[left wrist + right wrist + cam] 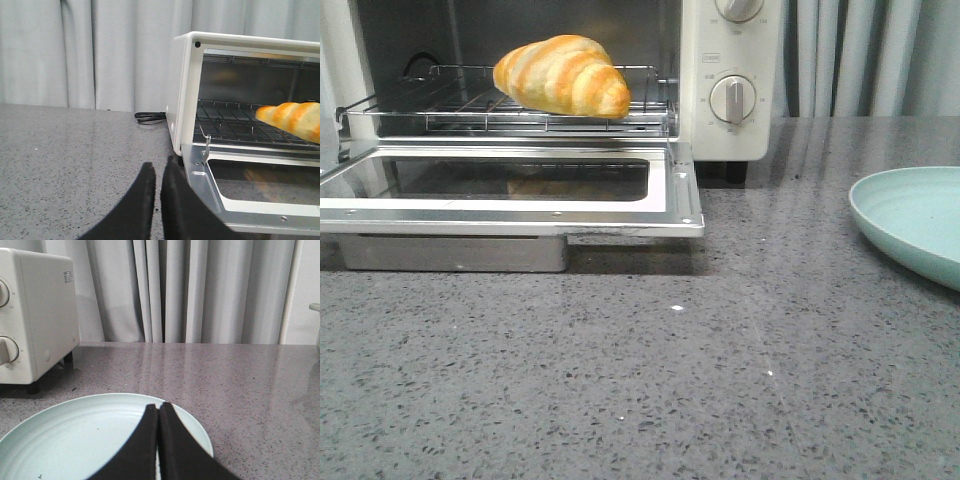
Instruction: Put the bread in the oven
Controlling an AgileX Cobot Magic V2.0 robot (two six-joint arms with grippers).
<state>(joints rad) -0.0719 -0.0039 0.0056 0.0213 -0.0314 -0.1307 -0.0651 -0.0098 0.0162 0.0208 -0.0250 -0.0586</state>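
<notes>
The golden-orange striped bread lies on the wire rack inside the cream-white oven, whose glass door hangs open and flat. In the left wrist view the bread shows at the edge, on the rack of the oven. My left gripper is shut and empty, low over the counter just beside the door's hinge corner. My right gripper is shut and empty above the pale green plate. Neither gripper shows in the front view.
The pale green plate sits at the right of the grey speckled counter. A black power cord lies behind the oven. Grey curtains hang at the back. The open door juts out over the counter.
</notes>
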